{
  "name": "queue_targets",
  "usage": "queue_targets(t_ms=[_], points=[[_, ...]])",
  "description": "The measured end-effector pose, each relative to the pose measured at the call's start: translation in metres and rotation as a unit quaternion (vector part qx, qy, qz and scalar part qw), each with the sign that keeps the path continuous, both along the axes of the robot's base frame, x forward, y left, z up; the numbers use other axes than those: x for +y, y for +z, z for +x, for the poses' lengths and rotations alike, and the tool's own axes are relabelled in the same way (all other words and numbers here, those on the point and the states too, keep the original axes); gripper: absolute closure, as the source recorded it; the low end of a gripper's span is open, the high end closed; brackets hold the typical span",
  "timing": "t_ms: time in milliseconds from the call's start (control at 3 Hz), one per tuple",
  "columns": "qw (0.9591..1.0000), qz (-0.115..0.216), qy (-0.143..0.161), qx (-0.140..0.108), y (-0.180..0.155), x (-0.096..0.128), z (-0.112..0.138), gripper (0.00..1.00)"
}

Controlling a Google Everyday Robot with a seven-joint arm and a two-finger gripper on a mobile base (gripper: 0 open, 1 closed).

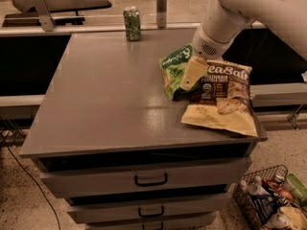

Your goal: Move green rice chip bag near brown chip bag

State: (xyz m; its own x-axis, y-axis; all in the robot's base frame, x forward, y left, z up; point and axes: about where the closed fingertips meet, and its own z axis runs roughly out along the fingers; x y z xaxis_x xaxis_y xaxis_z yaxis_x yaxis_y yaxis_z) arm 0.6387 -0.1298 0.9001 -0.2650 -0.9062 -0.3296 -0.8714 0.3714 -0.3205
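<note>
The green rice chip bag (173, 70) lies crumpled on the grey cabinet top, its right side touching the upper left edge of the brown chip bag (221, 96). The brown chip bag lies flat at the right front of the top, its pale yellow lower part reaching the front right corner. My gripper (192, 74) comes down from the white arm at the upper right and sits on the right side of the green bag, between the two bags. It hides part of the green bag.
A green drink can (132, 24) stands at the back edge of the cabinet top (105, 99). A grey upright post (161, 6) stands behind it. Drawers with handles (150, 180) are below. A wire basket of items (268, 205) sits on the floor at lower right.
</note>
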Motion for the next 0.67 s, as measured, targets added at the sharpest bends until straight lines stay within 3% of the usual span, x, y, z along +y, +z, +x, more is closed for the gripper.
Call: queue_targets(t_ms=[667], points=[[0.9995, 0.006, -0.03, -0.009, 0.0168, -0.0004, -0.008, 0.0]])
